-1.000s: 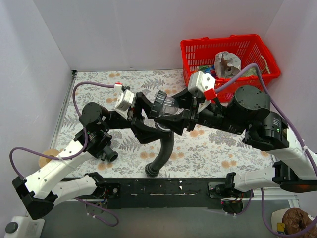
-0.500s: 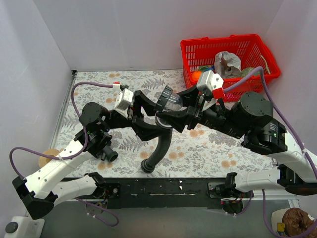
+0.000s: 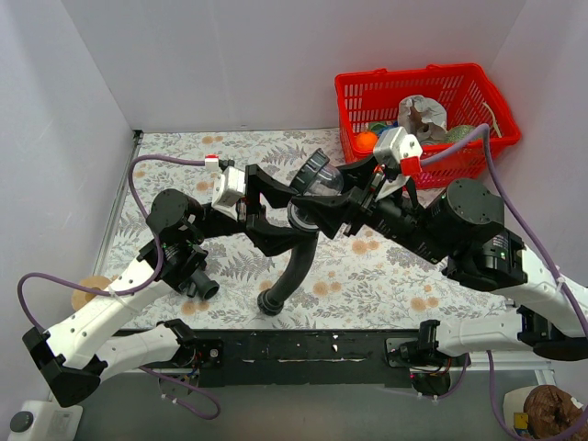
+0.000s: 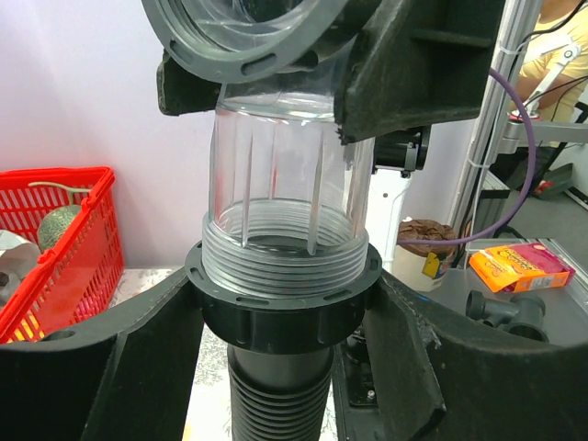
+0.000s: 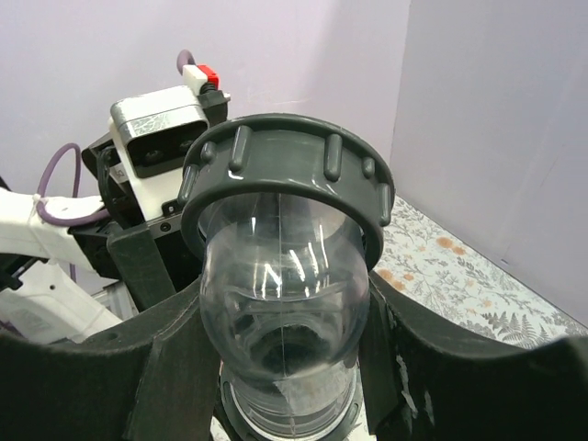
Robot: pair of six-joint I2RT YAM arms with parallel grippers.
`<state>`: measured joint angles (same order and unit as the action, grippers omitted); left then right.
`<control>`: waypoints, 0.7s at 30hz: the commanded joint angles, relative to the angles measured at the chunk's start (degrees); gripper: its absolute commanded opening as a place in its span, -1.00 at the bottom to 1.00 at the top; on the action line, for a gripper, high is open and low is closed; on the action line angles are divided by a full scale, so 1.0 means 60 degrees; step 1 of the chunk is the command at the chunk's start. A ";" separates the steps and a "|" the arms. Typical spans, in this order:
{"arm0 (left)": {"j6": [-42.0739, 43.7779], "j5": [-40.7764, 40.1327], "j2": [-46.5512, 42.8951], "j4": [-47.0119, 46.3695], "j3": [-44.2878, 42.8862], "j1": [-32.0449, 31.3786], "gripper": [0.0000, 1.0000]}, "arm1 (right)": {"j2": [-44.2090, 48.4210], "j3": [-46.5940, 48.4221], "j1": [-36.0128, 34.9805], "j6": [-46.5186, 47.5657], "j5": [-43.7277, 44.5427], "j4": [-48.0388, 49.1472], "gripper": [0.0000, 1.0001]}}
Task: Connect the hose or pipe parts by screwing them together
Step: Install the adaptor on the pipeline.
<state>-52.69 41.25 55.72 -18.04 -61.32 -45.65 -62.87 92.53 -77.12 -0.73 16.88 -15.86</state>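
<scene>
Item: ribbed black hose, raised between your arms, with its free end hanging toward the floral table.

Left gripper: you had it clamped on the hose's black collar, apparently to stop it turning.

Right gripper: you had it clamped on the clear threaded fitting, held in line with the collar and its threads at the collar's mouth, likely for twisting in. Engagement looked partial.

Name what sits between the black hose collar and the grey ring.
A clear plastic tube, threaded end at the black collar, other end at the grey ring. Left wrist view shows it best.
</scene>
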 commanded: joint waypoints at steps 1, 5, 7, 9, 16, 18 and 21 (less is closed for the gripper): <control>0.1017 -0.2056 -0.0352 -0.2633 -0.0693 0.0079 -1.00 | -0.0874 -0.0364 -0.0608 -0.1095 0.0612 -0.2557 -0.97; 0.1120 -0.2246 -0.0323 -0.2486 -0.0781 0.0079 -1.00 | -0.1108 -0.0057 -0.0798 -0.1064 0.1110 -0.2834 -0.97; 0.1149 -0.2305 -0.0293 -0.2413 -0.0825 0.0079 -1.00 | -0.1298 0.0207 -0.1018 -0.1035 0.1432 -0.2938 -0.97; 0.1193 -0.2408 -0.0249 -0.2413 -0.0854 0.0079 -1.00 | -0.1502 0.0368 -0.1266 -0.1006 0.1755 -0.3127 -0.97; 0.1340 -0.2935 -0.0118 -0.2427 -0.0928 0.0079 -1.00 | -0.2060 0.0969 -0.1956 -0.1138 0.3541 -0.3538 -0.97; 0.1340 -0.2979 -0.0103 -0.2471 -0.0928 0.0079 -1.00 | -0.2134 0.0970 -0.1985 -0.1312 0.3646 -0.3568 -0.97; 0.1325 -0.3009 -0.0117 -0.2544 -0.0913 0.0079 -1.00 | -0.2134 0.0882 -0.1985 -0.1692 0.3923 -0.3451 -0.97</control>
<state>-48.99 37.43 55.94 -17.96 -61.32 -45.87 -70.06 101.93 -86.35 -0.56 41.80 -22.37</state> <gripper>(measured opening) 0.613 0.588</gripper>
